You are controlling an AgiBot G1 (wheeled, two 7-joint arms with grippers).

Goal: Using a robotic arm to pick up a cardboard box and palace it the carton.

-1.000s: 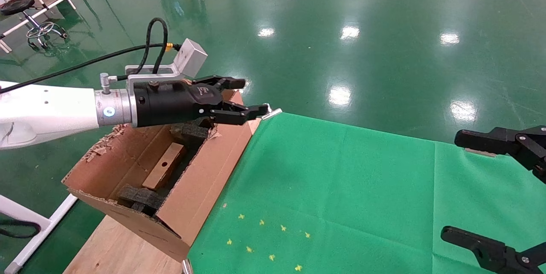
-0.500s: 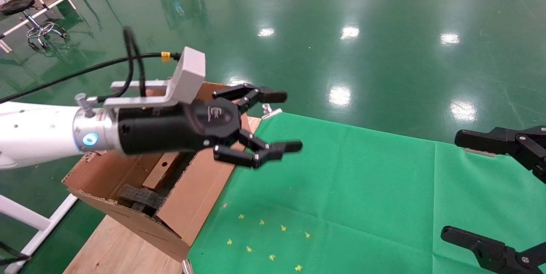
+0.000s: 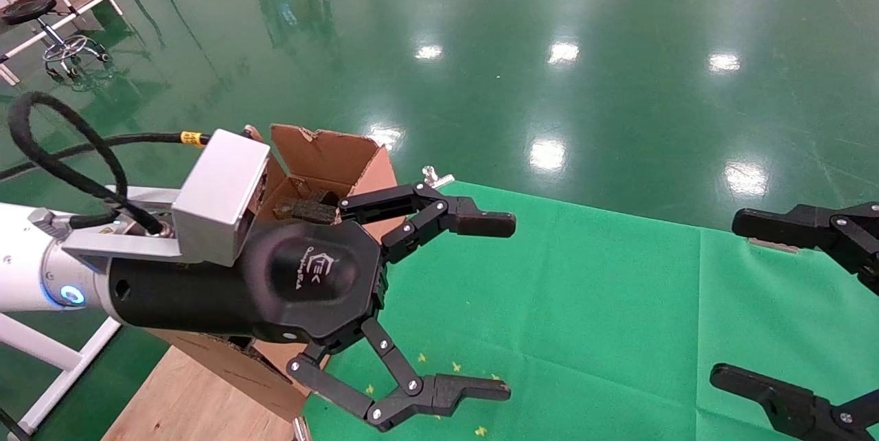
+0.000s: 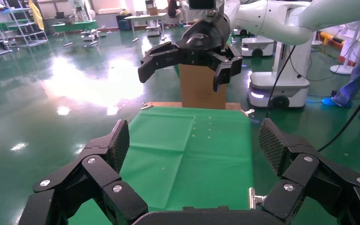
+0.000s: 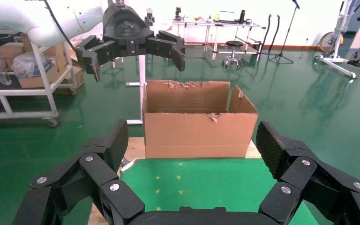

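My left gripper point(image 3: 508, 307), on the white robotic arm point(image 3: 20, 269) with the silver block, hangs open and empty over the left edge of the green cloth, beside the carton point(image 3: 329, 152). It hides most of the carton's inside; only a torn flap and a dark foam piece point(image 3: 302, 209) show. The cardboard box is fully hidden. The right wrist view shows the carton point(image 5: 197, 133) broadside, with the left gripper point(image 5: 136, 65) above it. My right gripper point(image 3: 724, 297) is open and empty at the table's right edge.
The green cloth point(image 3: 584, 290) covers the table and carries yellow marks point(image 3: 457, 367) near the carton. A metal clip point(image 3: 436, 176) holds its far left corner. The carton stands on a wooden board point(image 3: 185, 400). A stool and racks point(image 3: 41, 15) stand on the floor at far left.
My left gripper has swung from above the carton toward the near side and right, over the cloth's edge. It now hides the small box. The right arm has not moved.
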